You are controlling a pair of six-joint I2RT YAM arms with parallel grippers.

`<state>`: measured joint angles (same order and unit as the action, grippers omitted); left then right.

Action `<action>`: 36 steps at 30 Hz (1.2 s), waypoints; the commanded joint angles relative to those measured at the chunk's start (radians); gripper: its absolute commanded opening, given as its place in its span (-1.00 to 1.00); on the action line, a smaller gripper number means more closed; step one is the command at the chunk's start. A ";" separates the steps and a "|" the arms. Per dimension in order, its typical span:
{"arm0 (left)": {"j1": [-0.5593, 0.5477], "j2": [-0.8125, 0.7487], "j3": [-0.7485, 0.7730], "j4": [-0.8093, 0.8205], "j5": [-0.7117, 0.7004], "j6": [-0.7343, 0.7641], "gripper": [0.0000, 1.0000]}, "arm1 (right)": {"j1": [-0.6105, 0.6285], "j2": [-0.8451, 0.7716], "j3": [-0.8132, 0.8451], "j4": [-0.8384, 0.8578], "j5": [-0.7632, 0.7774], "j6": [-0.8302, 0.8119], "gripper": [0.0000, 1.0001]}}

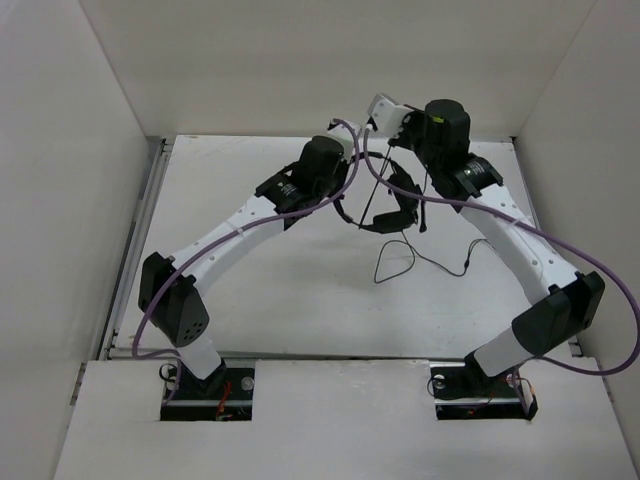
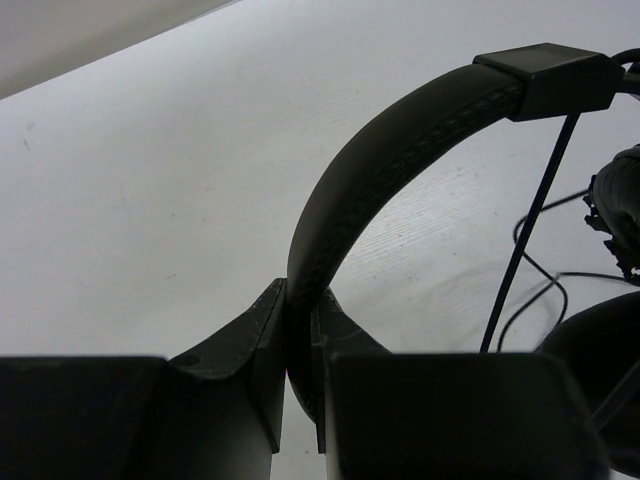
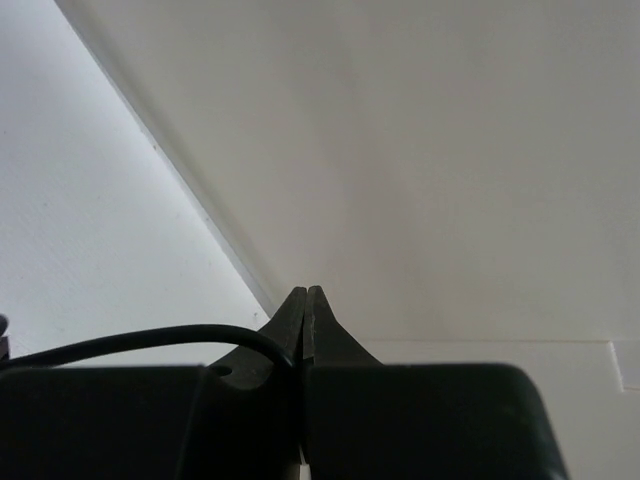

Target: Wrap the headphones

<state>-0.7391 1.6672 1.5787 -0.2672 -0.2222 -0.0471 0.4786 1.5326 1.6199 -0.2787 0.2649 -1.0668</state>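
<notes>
Above the white bench (image 1: pixel 280 300), toward twelve o'clock, the left pincer (image 2: pixel 300 335) clamps the padded headband of the black over-ear headphones (image 2: pixel 400 140), held aloft; the right pincer (image 3: pixel 305 320) pinches their thin black cable (image 3: pixel 150 345). We judge winding in hand; next, loop cable around the headband.

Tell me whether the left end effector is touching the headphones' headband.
Touching. The left wrist view shows the headphones' headband pinched between the two fingers of the left end effector, with no gap on either side.
</notes>
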 commanded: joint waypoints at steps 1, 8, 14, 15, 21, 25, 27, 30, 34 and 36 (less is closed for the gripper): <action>-0.012 -0.096 0.012 0.019 0.044 -0.023 -1.00 | -0.053 -0.014 -0.003 0.073 -0.027 0.105 -0.99; -0.019 -0.113 0.047 -0.010 0.101 -0.060 -1.00 | -0.140 -0.048 -0.091 0.061 -0.139 0.296 -1.00; -0.061 -0.104 0.090 -0.024 0.147 -0.076 -1.00 | -0.176 -0.058 -0.087 -0.004 -0.294 0.465 -1.00; -0.065 -0.104 0.095 -0.026 0.152 -0.080 -1.00 | -0.183 -0.060 -0.091 -0.014 -0.323 0.493 -1.00; -0.079 -0.110 0.144 -0.043 0.201 -0.097 -1.00 | -0.248 -0.078 -0.127 -0.040 -0.545 0.677 -1.00; -0.084 -0.112 0.178 -0.047 0.218 -0.099 -1.00 | -0.284 -0.092 -0.155 -0.034 -0.636 0.754 -1.00; -0.084 -0.115 0.191 -0.047 0.222 -0.100 -1.00 | -0.303 -0.097 -0.176 -0.030 -0.690 0.790 -1.00; -0.081 -0.115 0.219 -0.047 0.231 -0.102 -1.00 | -0.329 -0.104 -0.206 -0.014 -0.786 0.859 -0.98; -0.084 -0.107 0.268 -0.047 0.241 -0.102 -1.00 | -0.366 -0.109 -0.233 0.027 -0.946 1.002 -0.94; -0.087 -0.103 0.300 -0.044 0.248 -0.105 -1.00 | -0.384 -0.114 -0.259 0.074 -1.028 1.091 -0.91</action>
<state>-0.8120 1.6085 1.7771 -0.3950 -0.0280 -0.1173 0.1284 1.4467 1.3876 -0.3073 -0.6022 -0.1455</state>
